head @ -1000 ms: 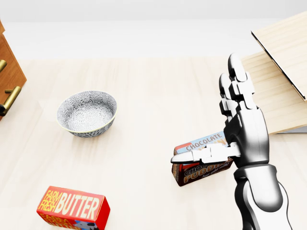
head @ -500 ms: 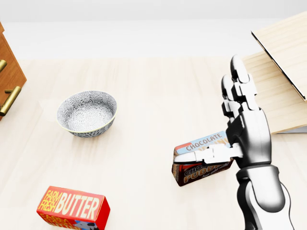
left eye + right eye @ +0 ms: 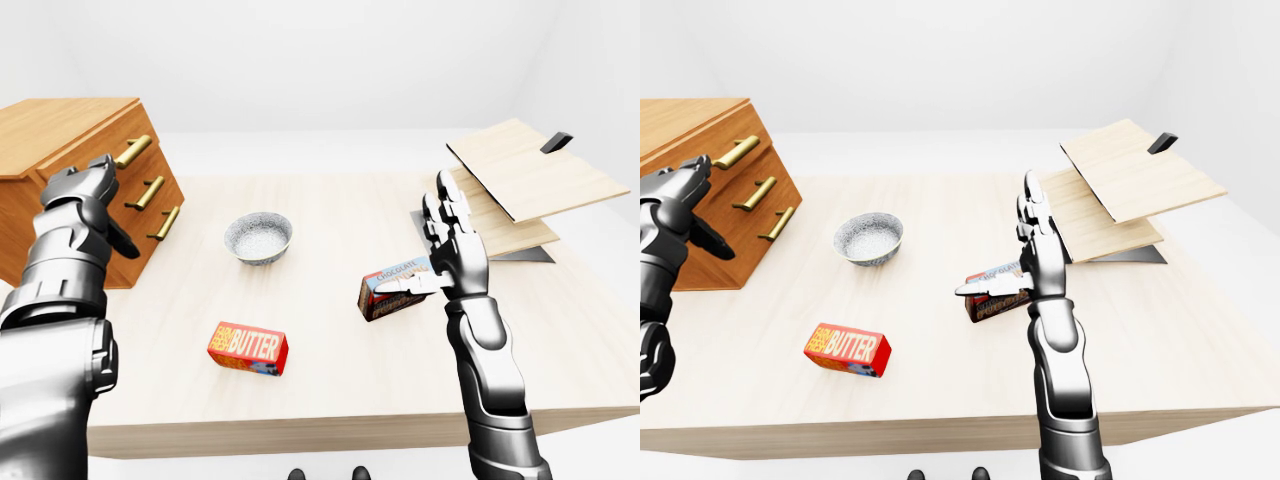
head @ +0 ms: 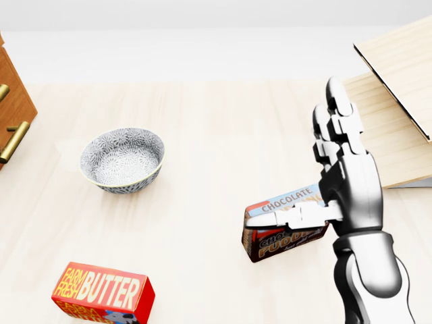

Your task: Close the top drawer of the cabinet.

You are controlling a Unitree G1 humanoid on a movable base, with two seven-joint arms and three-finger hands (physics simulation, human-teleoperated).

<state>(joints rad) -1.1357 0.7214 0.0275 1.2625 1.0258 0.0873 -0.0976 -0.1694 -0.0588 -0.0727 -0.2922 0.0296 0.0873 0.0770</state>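
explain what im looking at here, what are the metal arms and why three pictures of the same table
These are simulator renders from a humanoid robot's own head. All three cameras sit on the head and look out over its arms; the two wide pictures are its left and right eyes, and the closer one looks down at the table.

The silver arms are the robot's. Its left hand is raised beside the wooden cabinet, near the top drawer it is meant to close. Its right hand is open with fingers straight, above a chocolate box, holding nothing.

Also on the table: a patterned bowl, a red butter box and stacked wooden boards.
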